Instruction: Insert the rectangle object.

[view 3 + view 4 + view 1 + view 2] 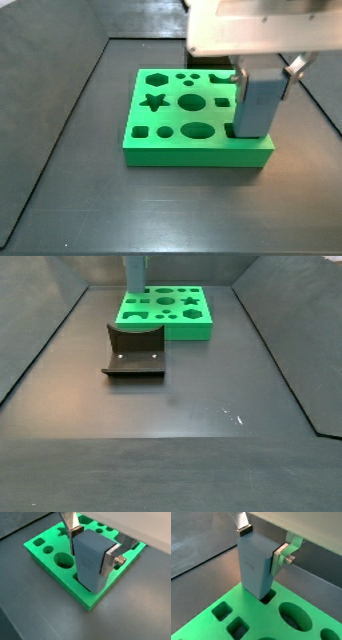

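The rectangle object is a tall, smooth grey-blue block. It stands upright with its lower end over and off to one side of a rectangular slot at a corner of the green board. The other wrist view shows the block at the top of the board. My gripper is shut on the block's upper part, with a silver finger pressed on each side. In a side view, the gripper holds the block at the board's right front corner. The block also shows in a side view.
The green board has several other shaped holes, among them a star, circles, a hexagon and an oval. The dark fixture stands on the grey floor just in front of the board. Dark walls border the floor.
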{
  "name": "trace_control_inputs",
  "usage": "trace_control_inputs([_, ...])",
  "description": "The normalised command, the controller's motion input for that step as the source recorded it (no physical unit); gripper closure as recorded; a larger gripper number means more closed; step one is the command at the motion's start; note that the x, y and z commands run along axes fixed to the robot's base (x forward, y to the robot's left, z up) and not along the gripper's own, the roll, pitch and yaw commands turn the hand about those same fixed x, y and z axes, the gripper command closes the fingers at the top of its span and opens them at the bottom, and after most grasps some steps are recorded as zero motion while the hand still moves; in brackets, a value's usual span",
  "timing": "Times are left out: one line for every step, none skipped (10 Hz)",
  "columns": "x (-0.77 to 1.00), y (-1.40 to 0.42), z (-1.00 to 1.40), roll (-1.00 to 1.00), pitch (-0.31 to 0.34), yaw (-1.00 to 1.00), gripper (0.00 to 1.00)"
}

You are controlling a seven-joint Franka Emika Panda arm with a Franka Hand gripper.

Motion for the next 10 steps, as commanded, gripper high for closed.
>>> trace_control_inputs([-0.29,0.0,-0.19,0.0,-0.08,0.08,1.0])
trace_control_inputs([-0.35,0.03,-0.19,0.06,-0.041,0.06,1.0])
trace_control_inputs([-0.35,0.05,-0.13,0.16,-0.01,0.05,1.0])
trace_control_inputs([-0.15,0.0,-0.17,0.11,-0.016,0.06,1.0])
trace_control_inputs([0.14,0.0,-0.41,0.06,0.0,0.02,1.0])
trace_control_inputs([0.27,-0.07,-0.51,0.08,0.043,0.0,1.0])
trace_control_inputs([0.33,-0.07,-0.51,0.09,0.08,0.0,1.0])
trace_control_inputs([0.31,-0.06,-0.44,0.07,0.076,0.0,1.0])
trace_control_inputs([0.19,0.0,-0.23,0.0,0.009,0.0,1.0])
trace_control_inputs([0.03,0.0,0.0,-0.01,0.029,0.0,1.0])
